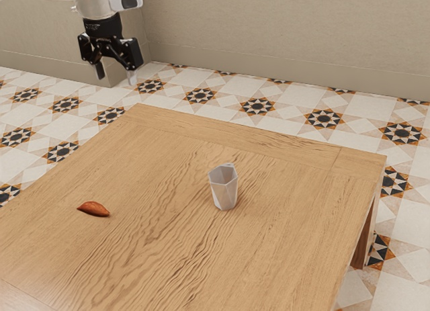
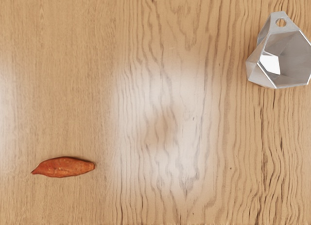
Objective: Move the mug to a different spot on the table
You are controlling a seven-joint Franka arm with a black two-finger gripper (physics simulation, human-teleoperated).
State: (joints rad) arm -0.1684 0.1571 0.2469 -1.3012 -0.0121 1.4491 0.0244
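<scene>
A pale grey faceted mug stands upright near the middle of the wooden table. From above, the mug shows an angular rim and a small handle tab with a hole. My black gripper hangs high above the table's far left corner in the exterior view, well away from the mug. Its fingers point down and stand apart, open, with nothing between them.
An orange-brown sweet potato lies on the table toward the exterior view's left; the sweet potato is far from the mug. A patterned tile floor surrounds the table, whose right edge drops off well to the right of the mug.
</scene>
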